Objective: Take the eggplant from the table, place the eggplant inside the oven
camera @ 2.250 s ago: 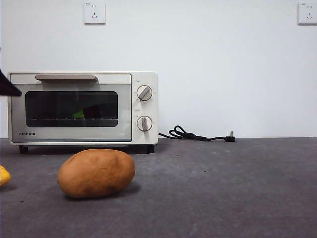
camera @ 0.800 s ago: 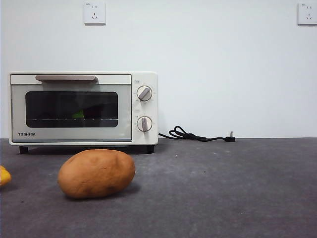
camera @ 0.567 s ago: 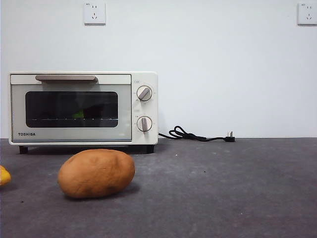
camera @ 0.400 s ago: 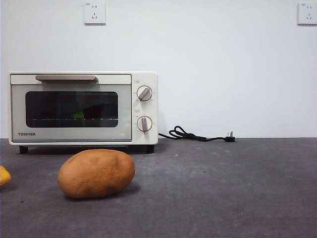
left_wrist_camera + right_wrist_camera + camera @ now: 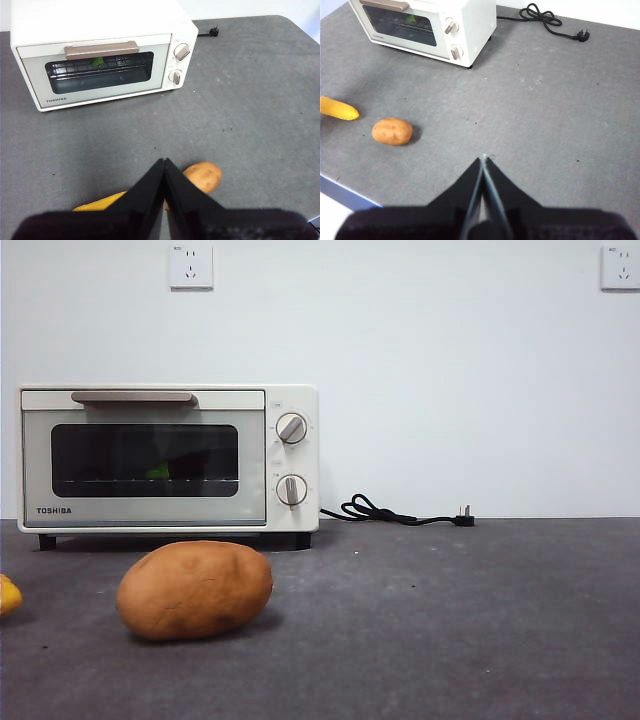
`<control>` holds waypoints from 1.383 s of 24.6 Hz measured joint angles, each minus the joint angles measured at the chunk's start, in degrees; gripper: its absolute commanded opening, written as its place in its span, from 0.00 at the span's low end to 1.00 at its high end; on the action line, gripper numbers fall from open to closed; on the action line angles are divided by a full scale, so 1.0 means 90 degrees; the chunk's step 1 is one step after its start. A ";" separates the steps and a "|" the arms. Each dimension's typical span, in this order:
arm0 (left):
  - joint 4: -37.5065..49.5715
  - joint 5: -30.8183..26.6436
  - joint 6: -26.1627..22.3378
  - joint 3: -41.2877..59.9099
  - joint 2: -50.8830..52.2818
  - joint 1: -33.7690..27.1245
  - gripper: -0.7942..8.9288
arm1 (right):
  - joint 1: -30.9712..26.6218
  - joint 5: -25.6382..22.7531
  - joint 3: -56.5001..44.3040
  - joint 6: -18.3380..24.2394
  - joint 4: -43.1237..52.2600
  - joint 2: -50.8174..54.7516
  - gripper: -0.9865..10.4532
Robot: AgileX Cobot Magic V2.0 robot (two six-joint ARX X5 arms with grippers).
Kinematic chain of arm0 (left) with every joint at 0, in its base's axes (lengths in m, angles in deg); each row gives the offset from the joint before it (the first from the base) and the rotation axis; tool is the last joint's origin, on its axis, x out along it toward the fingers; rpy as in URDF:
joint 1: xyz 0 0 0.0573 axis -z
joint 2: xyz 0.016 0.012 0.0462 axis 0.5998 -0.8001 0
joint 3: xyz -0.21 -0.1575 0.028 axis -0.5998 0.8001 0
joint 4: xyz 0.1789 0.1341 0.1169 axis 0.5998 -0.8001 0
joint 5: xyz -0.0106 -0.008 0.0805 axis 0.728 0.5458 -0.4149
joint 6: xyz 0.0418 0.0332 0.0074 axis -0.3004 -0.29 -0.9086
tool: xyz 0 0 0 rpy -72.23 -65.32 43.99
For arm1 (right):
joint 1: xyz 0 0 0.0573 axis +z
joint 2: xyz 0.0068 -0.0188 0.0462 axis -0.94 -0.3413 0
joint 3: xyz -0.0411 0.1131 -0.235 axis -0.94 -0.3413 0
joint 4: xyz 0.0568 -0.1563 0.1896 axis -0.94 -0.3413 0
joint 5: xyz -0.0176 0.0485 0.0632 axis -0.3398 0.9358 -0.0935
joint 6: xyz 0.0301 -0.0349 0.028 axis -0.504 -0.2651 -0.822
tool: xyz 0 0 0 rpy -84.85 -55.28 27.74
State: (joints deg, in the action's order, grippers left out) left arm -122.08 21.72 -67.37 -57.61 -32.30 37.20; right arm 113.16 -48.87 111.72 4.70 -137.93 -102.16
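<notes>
- A dark grey speckled counter (image 5: 450, 620) is seen before a white wall with two sockets.
- "TOSHIBA" is printed on the closed oven (image 5: 167, 458); the eggplant (image 5: 97, 61) is glimpsed inside, green cap showing.
- A potato (image 5: 194, 589) lies before the oven.
- Left claw (image 5: 164, 162) and right claw (image 5: 483, 159) are closed, empty.

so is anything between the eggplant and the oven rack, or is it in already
Nothing to clear: a bit of the eggplant's green cap shows behind the glass of the oven, whose door is shut. Both grippers, left and right, hang shut above the table.
</notes>
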 measured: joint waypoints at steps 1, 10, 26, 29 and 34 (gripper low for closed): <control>0.0000 0.0000 0.0000 0.0000 0.0000 0.0000 0.08 | 0.0000 0.0000 0.0000 0.0000 0.0000 0.0000 0.09; 0.0005 0.0002 0.0000 0.0000 -0.0032 0.0000 0.08 | 0.0000 0.0000 0.0000 0.0000 0.0000 0.0000 0.09; 0.0284 0.0226 0.0022 0.0000 -0.0056 0.0000 0.08 | 0.0000 0.0000 0.0000 0.0000 0.0000 0.0000 0.09; 0.0486 0.0226 0.0019 0.0000 -0.0056 0.0000 0.08 | 0.0000 0.0000 0.0000 0.0000 0.0000 0.0000 0.09; 0.1039 0.0238 -0.0119 0.0000 -0.0029 0.0000 0.08 | 0.0000 0.0000 0.0000 0.0000 0.0000 0.0000 0.09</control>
State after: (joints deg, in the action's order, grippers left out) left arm -112.73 23.86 -68.44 -57.61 -32.56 37.20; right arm 113.16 -48.87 111.72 4.70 -137.93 -102.16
